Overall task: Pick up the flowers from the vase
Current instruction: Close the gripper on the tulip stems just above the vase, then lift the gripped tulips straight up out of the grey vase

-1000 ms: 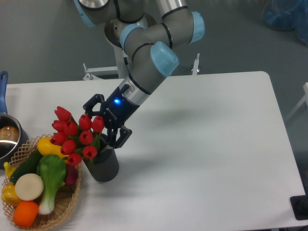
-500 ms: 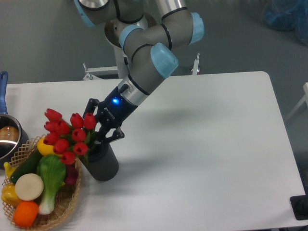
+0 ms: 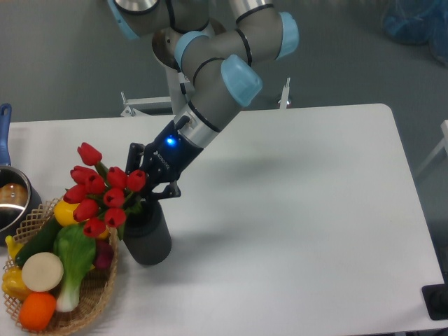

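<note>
The black fingers (image 3: 149,187) of the gripper (image 3: 145,192) sit drawn in narrow around the green stems just above the rim of the vase (image 3: 148,236), holding the flowers (image 3: 101,194) there, though the exact contact is partly hidden behind the buds, so the grip appears firm rather than plainly shown. The red tulip buds fan out up and to the left of the fingers, leaning away from the arm, with the topmost bud highest at the left and the lowest buds hanging over the edge of the wicker basket (image 3: 91,304). The stems still reach down into the dark grey vase, which stands upright on the white bench (image 3: 301,210) directly below the gripper and just beside the basket's right side. A blue light glows on the gripper's wrist (image 3: 168,145), from which the grey arm with pale blue joint caps (image 3: 241,79) rises up and to the right. The basket holds toy vegetables (image 3: 52,259), among them a green leafy one, yellow ones and an orange one. At the far left edge stands a metal pot (image 3: 12,203) with a blue handle.
</note>
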Motion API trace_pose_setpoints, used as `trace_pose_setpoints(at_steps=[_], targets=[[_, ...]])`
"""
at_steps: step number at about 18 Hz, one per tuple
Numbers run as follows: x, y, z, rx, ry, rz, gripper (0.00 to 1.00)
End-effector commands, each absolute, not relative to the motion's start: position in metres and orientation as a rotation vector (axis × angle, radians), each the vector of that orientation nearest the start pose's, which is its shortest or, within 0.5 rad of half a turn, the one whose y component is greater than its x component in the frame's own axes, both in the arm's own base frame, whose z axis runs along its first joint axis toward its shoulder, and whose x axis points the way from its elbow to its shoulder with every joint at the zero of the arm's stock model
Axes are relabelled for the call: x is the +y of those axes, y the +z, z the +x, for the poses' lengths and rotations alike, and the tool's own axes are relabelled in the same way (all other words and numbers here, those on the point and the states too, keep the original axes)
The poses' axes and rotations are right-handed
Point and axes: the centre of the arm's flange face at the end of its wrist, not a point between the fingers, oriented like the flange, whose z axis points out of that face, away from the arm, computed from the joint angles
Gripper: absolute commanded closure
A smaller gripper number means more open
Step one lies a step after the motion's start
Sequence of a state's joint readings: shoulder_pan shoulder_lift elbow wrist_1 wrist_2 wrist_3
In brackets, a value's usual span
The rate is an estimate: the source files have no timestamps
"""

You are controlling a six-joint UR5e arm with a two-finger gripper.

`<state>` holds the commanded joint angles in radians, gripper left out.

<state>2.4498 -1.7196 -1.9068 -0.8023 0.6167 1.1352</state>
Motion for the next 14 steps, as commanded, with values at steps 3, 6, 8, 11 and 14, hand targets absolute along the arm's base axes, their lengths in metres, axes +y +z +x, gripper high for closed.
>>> trace_pose_setpoints(at_steps=[3,6,8,11,14], targets=[[0.496,0.386,-0.268,0.393,-0.338,-2.132,1.00],[0.503,0.400,-0.273,0.378,-0.329,-2.125,1.00],[0.505,0.408,-0.277,0.355,-0.330,-2.125,1.00],[0.508,0.416,-0.278,0.338,-0.331,-2.124,1.00],[0.508,0.421,-0.278,0.332,-0.336,-2.111,1.00]])
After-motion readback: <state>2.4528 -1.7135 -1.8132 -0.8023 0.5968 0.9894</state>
